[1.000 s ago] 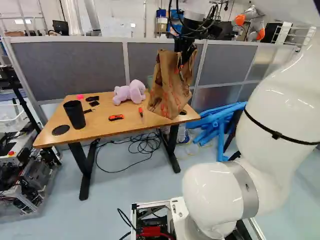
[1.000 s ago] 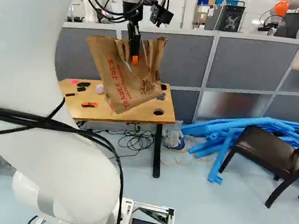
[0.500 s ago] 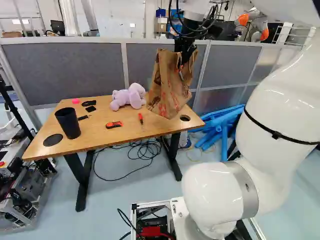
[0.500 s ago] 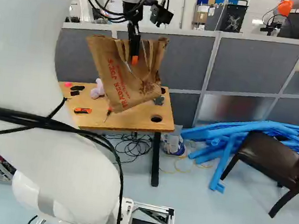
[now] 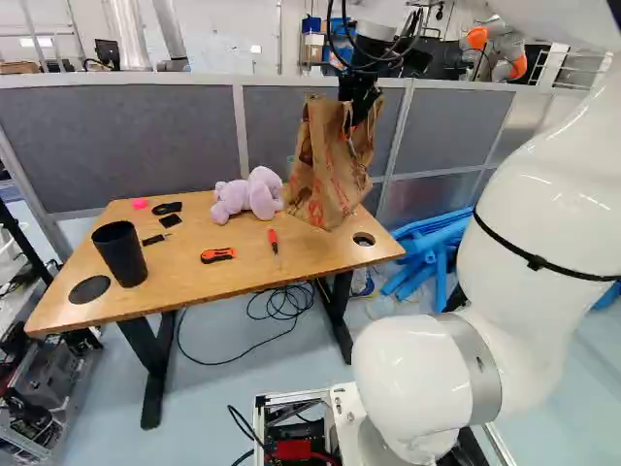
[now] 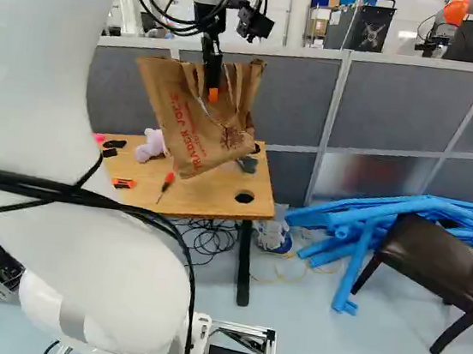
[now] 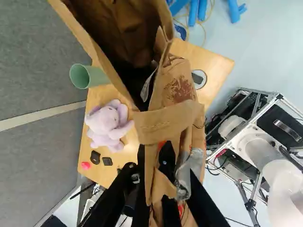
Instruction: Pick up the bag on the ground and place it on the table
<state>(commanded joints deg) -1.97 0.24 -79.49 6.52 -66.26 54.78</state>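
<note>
The base has moved: the table point(image 5: 194, 282) sits closer and farther left in the left base view than 0.5 s ago, while the arm point(image 5: 524, 223) keeps its pose over its joint and the bag point(image 5: 325, 175) travels with it.

The table now reaches under the bag, which hangs tilted over the end away from the black cup point(image 5: 121, 254); I can't tell whether its bottom corner touches the wood. The gripper point(image 6: 212, 93) is closed on the bag's top, with paper pinched between its 2 fingers near the handles.

It is brown paper, so I'd expect it light if near empty, soft in the walls, crisp at the folds, and quick to swing or tear if tugged. That top hold, with several layers caught, seems right; 1 thin strip alone might rip. The base looks likely to want a bit more approach, then a slow lowering so the bottom lands flat.

The purple plush toy point(image 5: 247, 194) lies beyond the bag's near side, and the screwdriver point(image 5: 273, 240) and box cutter point(image 5: 217, 255) could end up beneath it.
</note>
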